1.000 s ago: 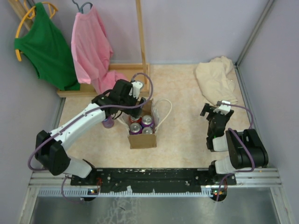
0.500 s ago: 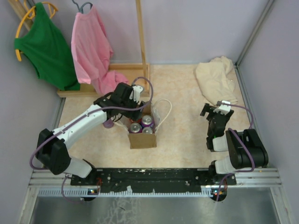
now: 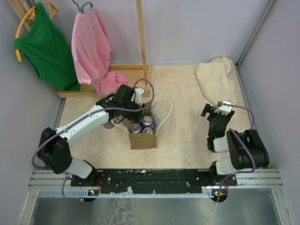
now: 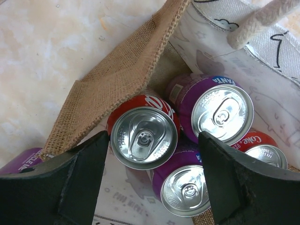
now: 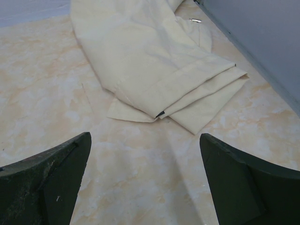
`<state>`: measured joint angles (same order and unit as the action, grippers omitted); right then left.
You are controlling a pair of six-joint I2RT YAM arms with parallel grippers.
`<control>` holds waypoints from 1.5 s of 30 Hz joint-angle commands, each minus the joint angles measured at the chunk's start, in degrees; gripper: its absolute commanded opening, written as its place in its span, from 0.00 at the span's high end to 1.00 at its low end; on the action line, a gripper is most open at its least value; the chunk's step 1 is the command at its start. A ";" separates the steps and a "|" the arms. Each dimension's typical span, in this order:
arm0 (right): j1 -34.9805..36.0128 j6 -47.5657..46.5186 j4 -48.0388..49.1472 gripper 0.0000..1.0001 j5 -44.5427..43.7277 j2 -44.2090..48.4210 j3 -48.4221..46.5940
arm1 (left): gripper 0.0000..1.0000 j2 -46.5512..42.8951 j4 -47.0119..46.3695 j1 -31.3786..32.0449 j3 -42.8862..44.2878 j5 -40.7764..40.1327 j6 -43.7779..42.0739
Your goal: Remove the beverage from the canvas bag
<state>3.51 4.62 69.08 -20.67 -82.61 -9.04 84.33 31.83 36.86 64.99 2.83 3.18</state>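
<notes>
The small brown canvas bag (image 3: 143, 139) stands on the counter (image 3: 187, 145), near the middle and a bit to the left. It has thin white rope handles (image 4: 262, 18) that loop out on its left and right sides. The bag is open at the top and four cans stand up inside it, packed close together. In the left wrist view the cans show from above: a red can (image 4: 143, 138), a purple Fanta can (image 4: 222, 110) just beside it, another purple can (image 4: 187, 190) touching both, and a second red can (image 4: 262, 152) tucked at the edge. The left arm reaches over the bag, and the left claw (image 4: 152, 140) points down into the open top. Its two fingers are spread wide apart, with the first red can's silver top showing between them. The claw is not pinching anything. One more purple can (image 3: 108, 123) stands on the counter outside the bag, just to its left, under the left arm. The right claw (image 5: 145, 140) is well apart from the bag, over on the right side of the counter. Its fingers are spread wide too, with only bare counter between them. A folded cream cloth (image 5: 150, 61) lies on the counter past it. At the back left, a green shirt (image 3: 47, 47) and a pink shirt (image 3: 91, 51) hang on hangers by a wooden rack (image 3: 140, 37).
</notes>
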 commanded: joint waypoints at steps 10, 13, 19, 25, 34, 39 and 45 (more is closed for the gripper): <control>-0.26 -0.50 2.45 0.01 -0.03 -0.15 -0.37 | 0.15 -2.34 2.99 -0.13 -0.04 -6.02 2.84; -0.30 -0.52 2.41 0.01 -0.04 -0.18 -0.37 | 0.08 -6.93 -0.20 0.04 0.05 -5.57 0.69; -0.28 -0.54 2.44 0.01 -0.07 -0.18 -0.37 | 0.01 -13.18 -5.27 0.16 1.31 -3.00 -0.51; -0.32 -0.58 2.39 0.01 0.00 -0.16 -0.37 | 0.04 -12.18 -3.37 0.74 1.71 0.25 -1.85; -0.26 -0.50 2.42 0.01 -0.06 -0.17 -0.37 | 0.06 -6.96 1.02 3.30 4.67 5.65 -6.79; -0.27 -0.58 2.46 0.01 -0.03 -0.18 -0.37 | 0.07 -2.43 5.14 3.74 7.37 -0.25 -8.69; -0.26 -0.51 2.45 0.01 -0.02 -0.15 -0.36 | 0.10 0.06 7.71 3.74 9.46 -6.16 -7.39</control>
<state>3.51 4.60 69.08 -20.67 -82.61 -9.04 83.70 36.71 40.49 71.81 1.06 -3.57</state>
